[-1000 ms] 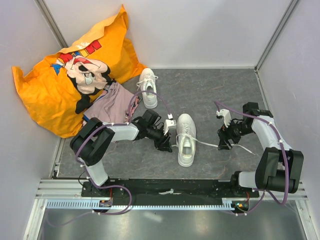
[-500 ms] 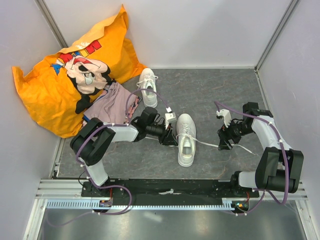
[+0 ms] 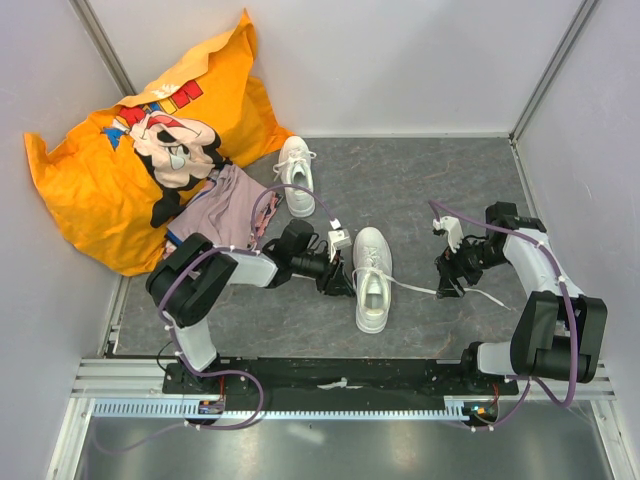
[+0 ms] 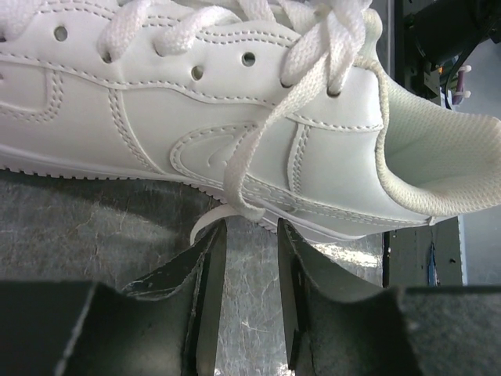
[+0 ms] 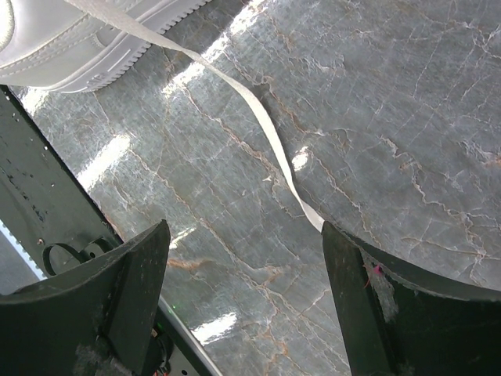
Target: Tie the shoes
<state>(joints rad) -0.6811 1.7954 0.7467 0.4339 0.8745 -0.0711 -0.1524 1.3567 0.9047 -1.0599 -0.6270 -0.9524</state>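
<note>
Two white sneakers lie on the grey floor: the near shoe (image 3: 371, 278) in the middle and the far shoe (image 3: 294, 175) behind it. My left gripper (image 3: 341, 277) is at the near shoe's left side. In the left wrist view the shoe's side (image 4: 235, 125) fills the top, and a lace (image 4: 244, 176) hangs down to just above my narrowly open, empty left gripper (image 4: 244, 232). My right gripper (image 3: 447, 281) is to the shoe's right, wide open (image 5: 244, 235). The shoe's other lace (image 5: 254, 110) runs flat across the floor to its right fingertip (image 5: 344, 258).
An orange cartoon-print cushion (image 3: 140, 140) and a pinkish-purple folded garment (image 3: 222, 210) lie at the back left. Grey walls close in the floor on three sides. The metal base rail (image 3: 330, 385) runs along the front. The lace end trails right on the floor (image 3: 495, 298).
My left gripper has moved right and slightly back, up against the near shoe's left side. The right arm has barely moved.
</note>
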